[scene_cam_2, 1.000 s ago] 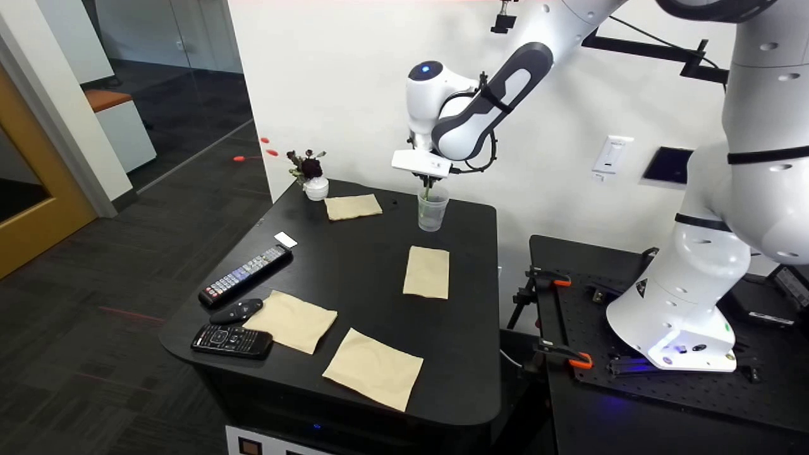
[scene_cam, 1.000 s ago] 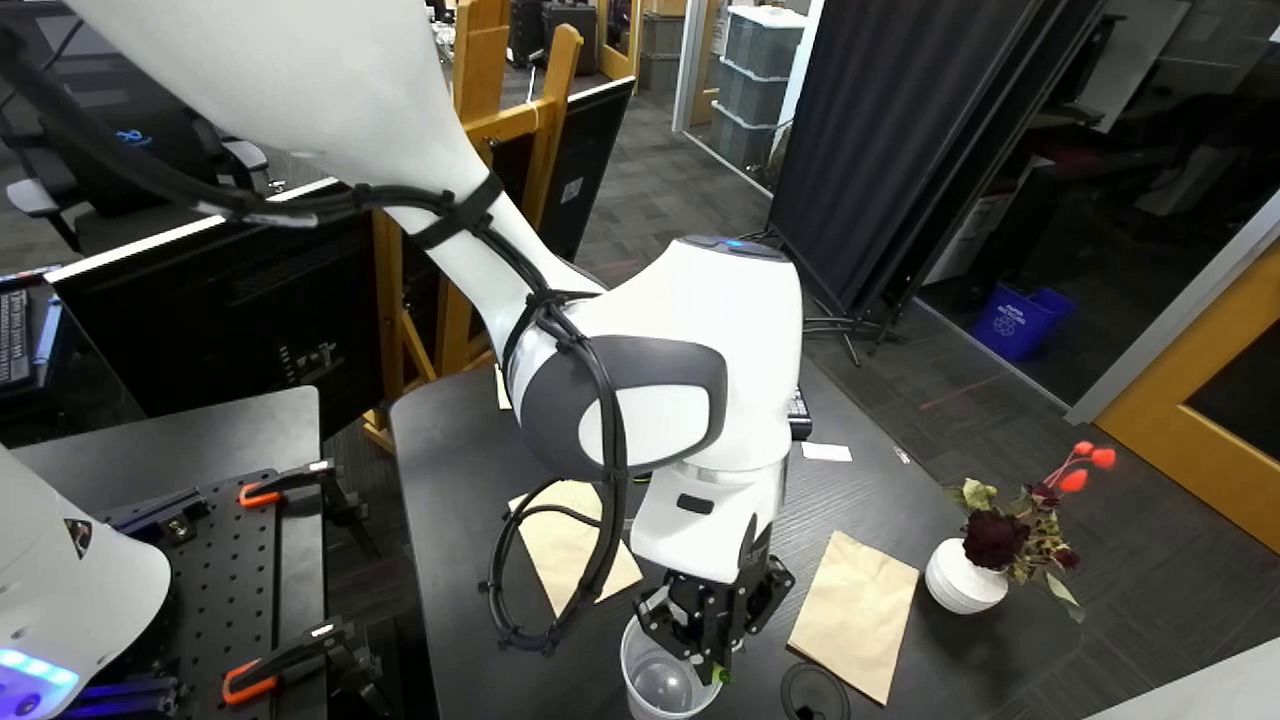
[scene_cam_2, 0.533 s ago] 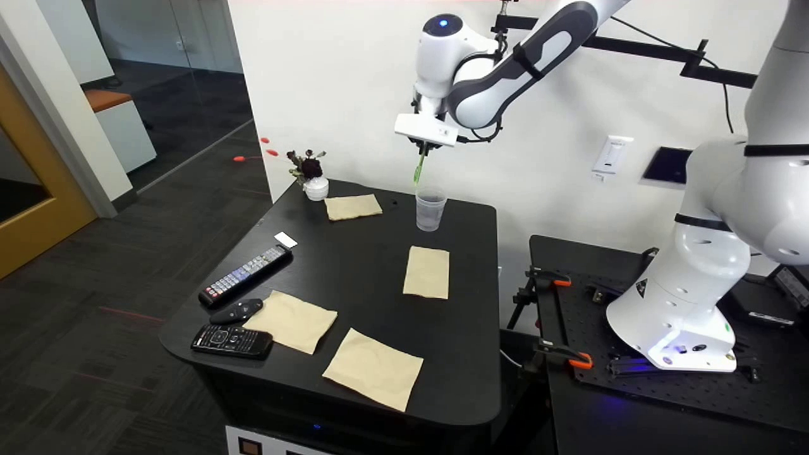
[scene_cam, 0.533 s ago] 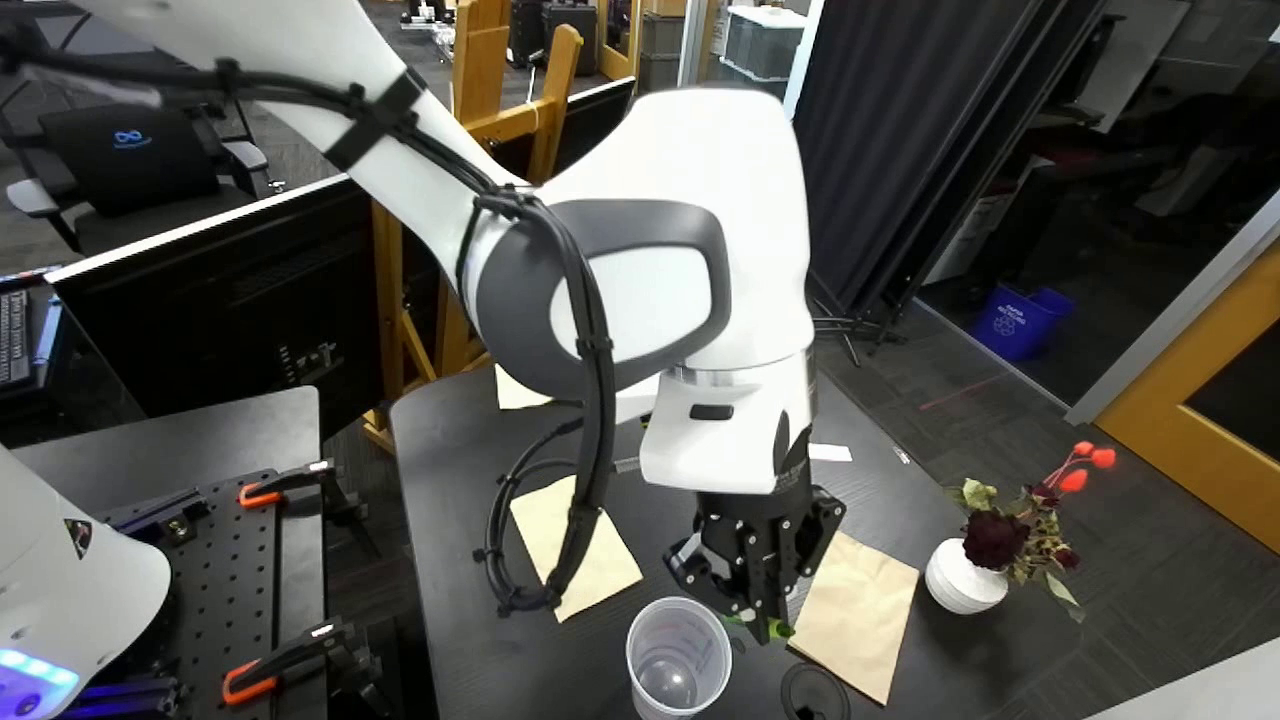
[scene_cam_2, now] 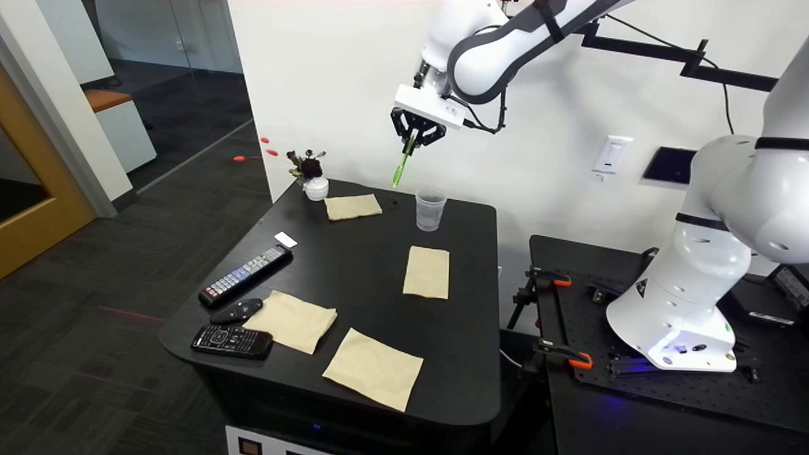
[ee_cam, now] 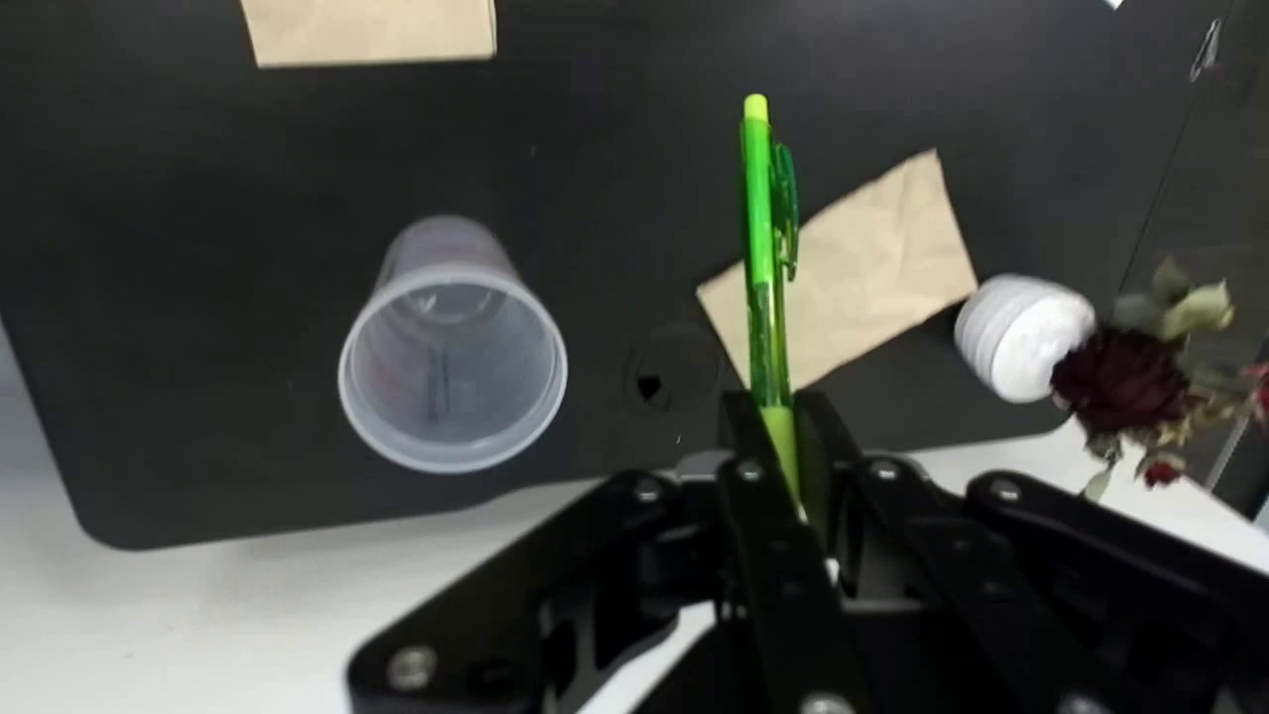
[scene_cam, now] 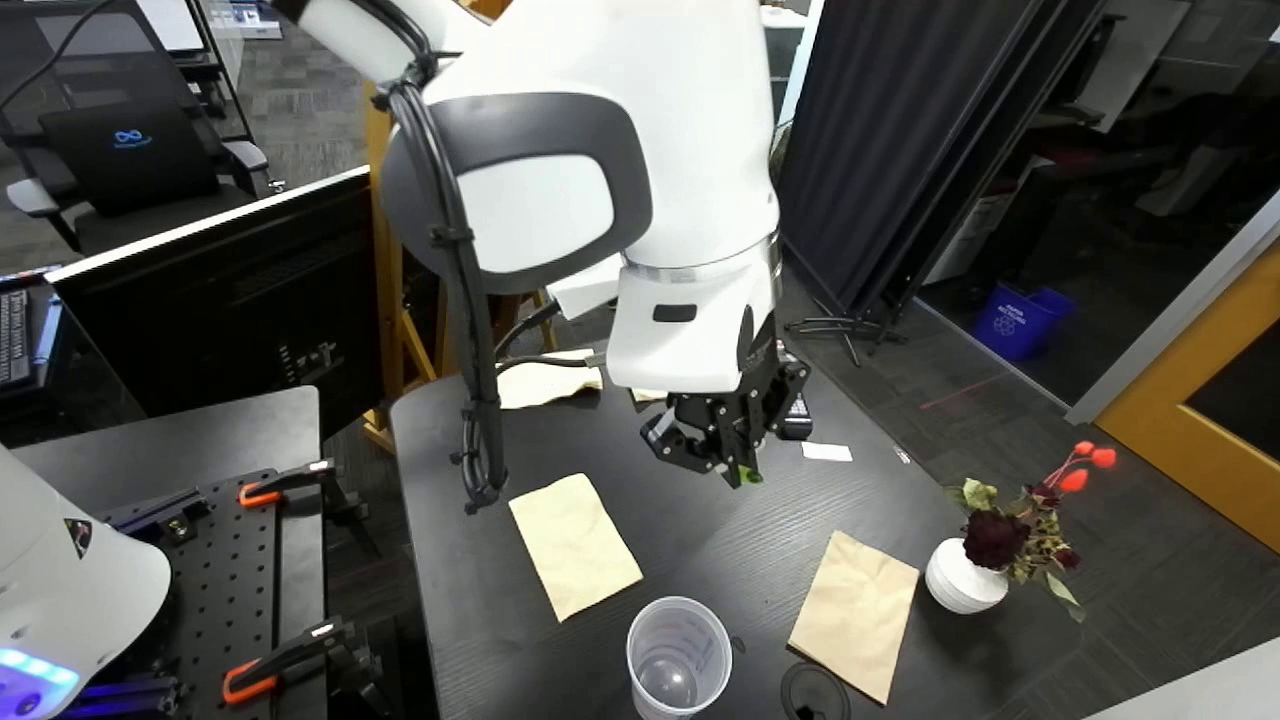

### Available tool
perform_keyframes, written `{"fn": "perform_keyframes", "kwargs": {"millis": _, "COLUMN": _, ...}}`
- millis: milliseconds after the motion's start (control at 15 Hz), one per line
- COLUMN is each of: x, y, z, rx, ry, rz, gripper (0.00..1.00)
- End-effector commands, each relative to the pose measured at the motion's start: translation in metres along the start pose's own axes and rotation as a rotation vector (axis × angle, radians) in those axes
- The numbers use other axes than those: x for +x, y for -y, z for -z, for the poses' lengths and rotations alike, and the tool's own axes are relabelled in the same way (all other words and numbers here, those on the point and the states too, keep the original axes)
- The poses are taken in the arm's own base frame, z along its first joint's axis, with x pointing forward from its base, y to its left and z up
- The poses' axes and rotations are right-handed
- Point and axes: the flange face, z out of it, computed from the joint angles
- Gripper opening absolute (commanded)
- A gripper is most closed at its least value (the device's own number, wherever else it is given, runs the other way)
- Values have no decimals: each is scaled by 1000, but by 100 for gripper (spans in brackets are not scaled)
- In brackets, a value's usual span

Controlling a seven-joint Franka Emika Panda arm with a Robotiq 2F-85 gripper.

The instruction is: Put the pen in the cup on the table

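Observation:
My gripper (ee_cam: 778,407) is shut on the green pen (ee_cam: 759,213), holding it near one end. The pen's clip end points away from the fingers. In an exterior view the pen (scene_cam_2: 400,170) hangs tilted below the gripper (scene_cam_2: 409,145), in the air above the table (scene_cam_2: 366,265). In an exterior view the gripper (scene_cam: 738,475) hides most of the pen (scene_cam: 749,475). The clear cup (ee_cam: 451,372) stands upright and apart from the pen, left of it in the wrist view. It shows in both exterior views (scene_cam: 679,655) (scene_cam_2: 430,212), lower than the gripper. No pen shows inside it.
Brown paper napkins (scene_cam_2: 426,272) lie on the table, one (ee_cam: 863,268) near the white vase (ee_cam: 1026,332) with red flowers. Black remotes (scene_cam_2: 246,275) lie at the opposite end. A dark ring-shaped thing (scene_cam: 815,692) lies near the cup.
One second ago the gripper was low at the cup with the pen inside it. The gripper has risen with the pen, out of the cup, and moved away over the table. The cup shifted slightly.

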Motion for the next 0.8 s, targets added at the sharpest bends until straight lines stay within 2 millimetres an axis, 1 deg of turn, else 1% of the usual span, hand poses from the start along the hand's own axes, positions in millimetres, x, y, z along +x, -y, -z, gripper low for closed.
{"fn": "perform_keyframes", "kwargs": {"millis": 0, "x": -40, "y": 4, "z": -7, "rx": 37, "ry": 158, "rz": 112, "gripper": 3}}
{"fn": "perform_keyframes", "kwargs": {"millis": 200, "x": -77, "y": 13, "z": -25, "rx": 42, "ry": 299, "rz": 235, "gripper": 3}}
{"fn": "perform_keyframes", "kwargs": {"millis": 333, "x": -98, "y": 16, "z": -39, "rx": 34, "ry": 386, "rz": 321, "gripper": 3}}
{"fn": "perform_keyframes", "kwargs": {"millis": 600, "x": -132, "y": 17, "z": -68, "rx": -11, "ry": 523, "rz": 475, "gripper": 3}}
{"fn": "perform_keyframes", "kwargs": {"millis": 733, "x": -149, "y": 16, "z": -86, "rx": -43, "ry": 568, "rz": 538, "gripper": 3}}
